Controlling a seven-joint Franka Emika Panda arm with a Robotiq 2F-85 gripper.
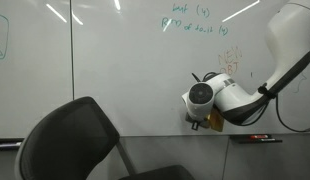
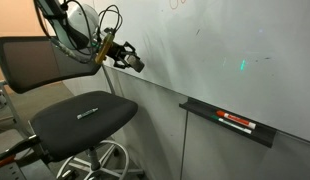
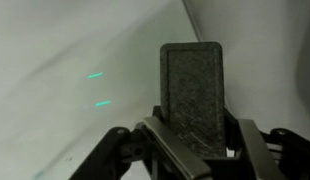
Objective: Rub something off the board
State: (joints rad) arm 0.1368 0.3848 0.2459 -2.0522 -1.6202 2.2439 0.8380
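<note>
Eraser (image 3: pixel 192 85), dark and felted, sits clamped in the gripper (image 3: pixel 192 135), facing the board (image 3: pixel 55 40). Left of it in the wrist view lies the mark (image 3: pixel 95 75), short teal strokes, uncovered. In an exterior view a chair (image 1: pixel 75 140) hides the board's lower left. A tray (image 2: pixel 195 107) with markers (image 2: pixel 235 122) hangs at lower right.

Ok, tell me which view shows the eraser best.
The wrist view: the dark eraser stands upright in the centre, clamped in the gripper. In an exterior view it is only a small dark tip near the board; in an exterior view the arm hides it.
</note>
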